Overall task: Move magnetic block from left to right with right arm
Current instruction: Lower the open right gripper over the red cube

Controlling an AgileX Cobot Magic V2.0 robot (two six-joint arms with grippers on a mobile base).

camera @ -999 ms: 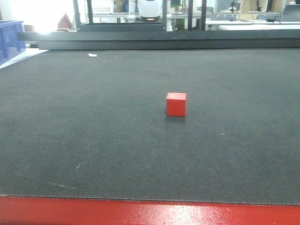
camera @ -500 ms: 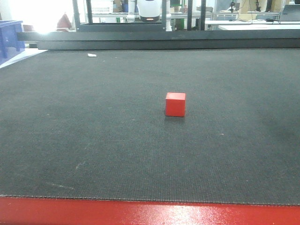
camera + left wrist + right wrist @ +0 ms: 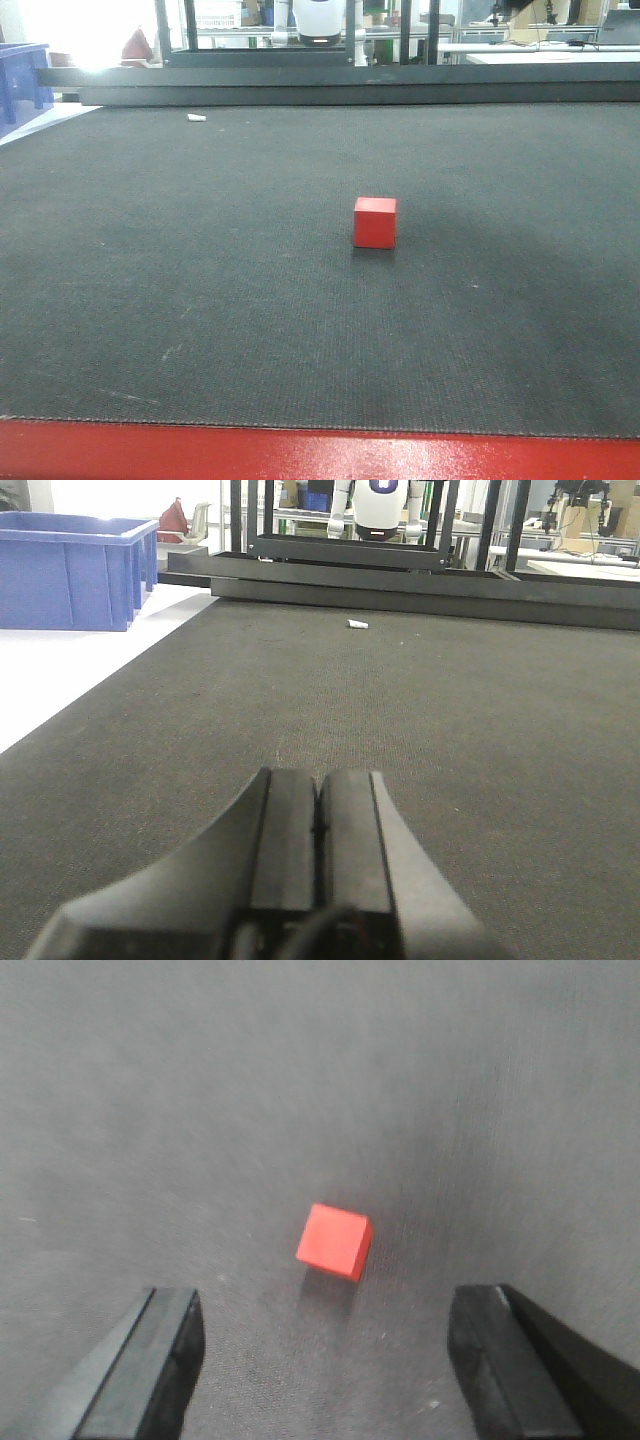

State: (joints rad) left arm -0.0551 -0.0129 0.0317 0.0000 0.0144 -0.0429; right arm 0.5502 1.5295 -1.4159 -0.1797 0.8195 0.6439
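Jaws of the left gripper [image 3: 318, 780] are pressed flat together with nothing between them. In the left wrist view they sit low over the dark mat [image 3: 480, 720] and point toward its far edge. To the far left, off the mat on a pale surface, stands a blue crate [image 3: 70, 570]; the front view catches only a corner of it. Further in, near the far edge of the mat, a small white scrap [image 3: 357, 624] lies alone, well apart from everything else. Behind it a black rail [image 3: 420, 585] runs across the back of the mat. Along the near edge, in the front view, a red strip [image 3: 300, 455] borders the mat.

The magnetic block [image 3: 375, 222] sits flat on the mat a little right of centre in the front view. It rests on one face, bright red, and nothing touches it.

On the right, the right gripper [image 3: 325, 1305] hangs above the mat with its jaws spread wide and empty. Its two dark fingers [image 3: 150, 1360] show at the lower corners of the right wrist view. The magnetic block lies on the mat between their lines and just ahead of the tips, turned slightly askew to them. It is clear of both fingers.
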